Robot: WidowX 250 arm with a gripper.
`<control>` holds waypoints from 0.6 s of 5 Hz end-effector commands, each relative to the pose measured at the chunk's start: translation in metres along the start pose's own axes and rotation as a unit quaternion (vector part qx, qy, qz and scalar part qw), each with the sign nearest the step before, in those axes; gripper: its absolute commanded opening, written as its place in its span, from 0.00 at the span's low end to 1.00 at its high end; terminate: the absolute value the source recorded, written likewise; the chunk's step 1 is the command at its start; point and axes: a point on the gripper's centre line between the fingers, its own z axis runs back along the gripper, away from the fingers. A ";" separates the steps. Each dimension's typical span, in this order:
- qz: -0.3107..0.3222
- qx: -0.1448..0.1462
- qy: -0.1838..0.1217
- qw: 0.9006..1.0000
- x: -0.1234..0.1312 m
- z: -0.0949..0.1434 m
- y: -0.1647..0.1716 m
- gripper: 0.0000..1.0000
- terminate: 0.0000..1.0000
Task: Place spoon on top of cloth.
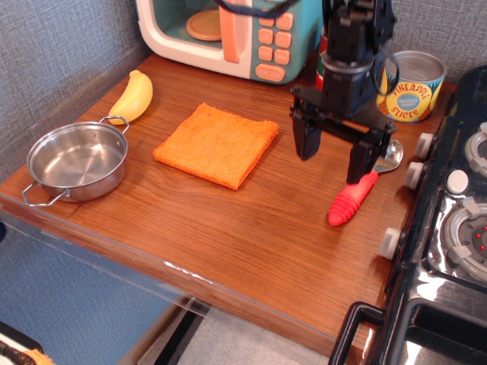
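The spoon (351,201) lies on the wooden counter at the right, red ribbed handle toward the front, silver bowl toward the back and partly hidden behind my gripper. The orange cloth (217,144) lies flat in the middle of the counter, with nothing on it. My gripper (332,158) is open and empty, fingers pointing down. It hangs above the counter just left of the spoon, with its right finger (359,163) in front of the spoon's neck. I cannot tell whether it touches the spoon.
A steel pot (76,161) sits front left, a yellow banana (135,95) behind it. A toy microwave (232,34) stands at the back. A pineapple can (412,85) is back right; a tomato sauce can is mostly hidden behind the arm. A toy stove (449,228) borders the right edge.
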 end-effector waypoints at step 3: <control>-0.034 0.041 0.006 0.999 0.012 -0.025 -0.033 1.00 0.00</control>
